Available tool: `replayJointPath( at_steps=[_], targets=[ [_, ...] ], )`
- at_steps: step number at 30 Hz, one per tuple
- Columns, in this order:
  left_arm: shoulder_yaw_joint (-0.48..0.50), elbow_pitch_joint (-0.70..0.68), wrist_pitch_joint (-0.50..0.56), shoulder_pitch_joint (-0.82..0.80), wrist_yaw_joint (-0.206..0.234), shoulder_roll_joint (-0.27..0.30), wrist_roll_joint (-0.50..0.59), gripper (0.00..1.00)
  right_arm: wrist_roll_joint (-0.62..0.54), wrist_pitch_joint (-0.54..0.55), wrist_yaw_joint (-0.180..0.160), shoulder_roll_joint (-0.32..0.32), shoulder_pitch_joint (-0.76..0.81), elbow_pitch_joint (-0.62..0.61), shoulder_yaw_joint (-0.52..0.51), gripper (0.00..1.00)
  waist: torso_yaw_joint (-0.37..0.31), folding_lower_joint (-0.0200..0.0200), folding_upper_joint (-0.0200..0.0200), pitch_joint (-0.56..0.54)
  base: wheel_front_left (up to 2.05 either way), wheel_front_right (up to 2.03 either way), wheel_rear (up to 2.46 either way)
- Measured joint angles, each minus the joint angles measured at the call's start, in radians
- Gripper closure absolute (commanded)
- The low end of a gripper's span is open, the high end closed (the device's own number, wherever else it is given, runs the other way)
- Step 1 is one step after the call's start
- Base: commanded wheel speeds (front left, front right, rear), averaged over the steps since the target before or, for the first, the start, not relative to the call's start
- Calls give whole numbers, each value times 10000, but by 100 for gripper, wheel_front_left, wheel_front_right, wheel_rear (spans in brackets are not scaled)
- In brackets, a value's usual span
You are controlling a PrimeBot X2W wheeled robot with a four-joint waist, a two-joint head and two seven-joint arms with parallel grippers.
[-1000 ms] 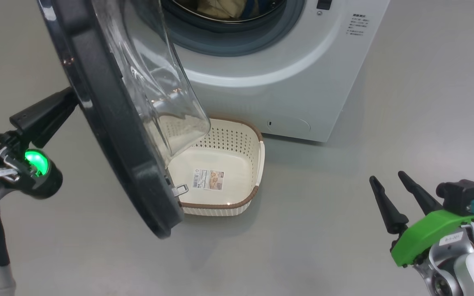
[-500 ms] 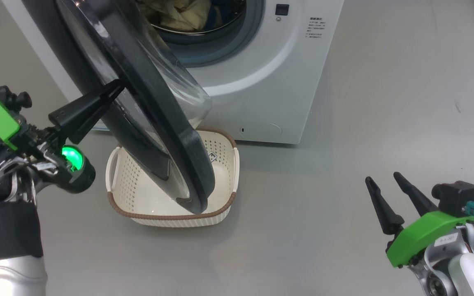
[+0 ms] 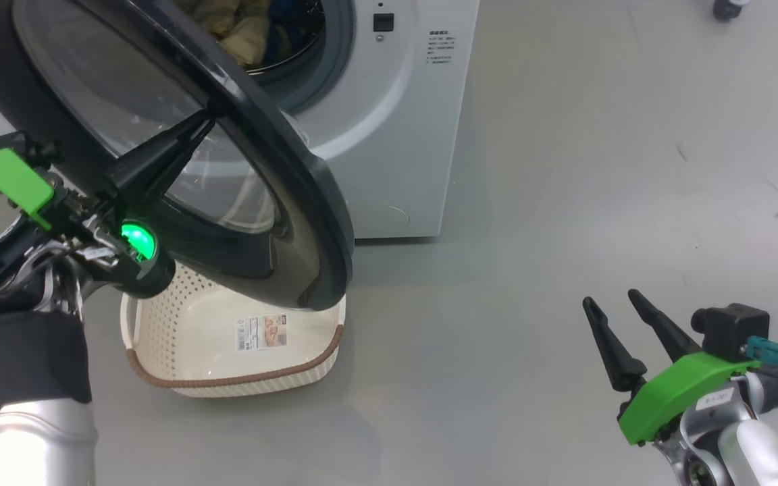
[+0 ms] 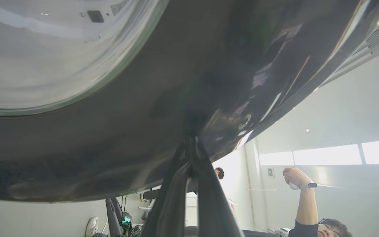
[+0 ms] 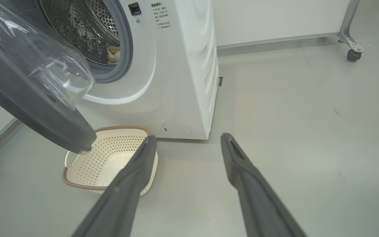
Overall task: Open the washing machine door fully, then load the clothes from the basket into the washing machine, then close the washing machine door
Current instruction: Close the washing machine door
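The washing machine (image 3: 389,135) stands at the top, its drum holding pale yellow and blue clothes (image 3: 240,30). Its door (image 3: 308,223) hangs partly swung out, outer face toward me, above the cream basket (image 3: 179,324), whose visible floor bears just a label. My left gripper (image 3: 205,120) is shut, its tips pressed against the door's black rim (image 4: 209,82), seen close up around that same gripper (image 4: 191,140). Low on the right, my right gripper (image 3: 610,300) is open and holds nothing. From the right wrist, that gripper (image 5: 189,136) faces the machine (image 5: 183,65), door (image 5: 38,108), basket (image 5: 110,154) and clothes (image 5: 113,54).
Grey floor spreads to the right of the machine. A frame leg with a caster wheel (image 5: 352,54) stands far right by the wall. A person (image 4: 308,204) with a raised arm is beyond the door, off to the right, in the left wrist view.
The door has swung round toward the machine, from showing its glass bowl to showing its outer face, with my shut left gripper against it. The head camera has shifted. My right gripper moved a little.
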Motion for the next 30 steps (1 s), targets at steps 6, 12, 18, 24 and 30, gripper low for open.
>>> replayJointPath(
  at_steps=[6,12,18,24,30],
  targets=[
    [63,414,-355,-348,-351,-40,96,100,88,-171,0,86,-213,134,169,0,-661,0,0,58,0,0,0],
    [253,792,-616,-477,-608,-29,169,100,109,-288,0,132,-399,276,339,0,-1160,0,0,106,0,0,0],
    [362,1039,-748,-683,-616,-10,173,100,176,-437,0,155,-433,399,389,0,-1418,0,0,189,0,0,0],
    [550,1289,-922,-796,-790,-12,171,100,176,-522,0,159,-606,504,387,0,-1473,0,0,205,0,0,0],
    [750,1218,-830,-706,-966,-42,-4,100,176,-617,0,169,-630,640,336,0,-1360,0,0,67,0,0,0]
  ],
)
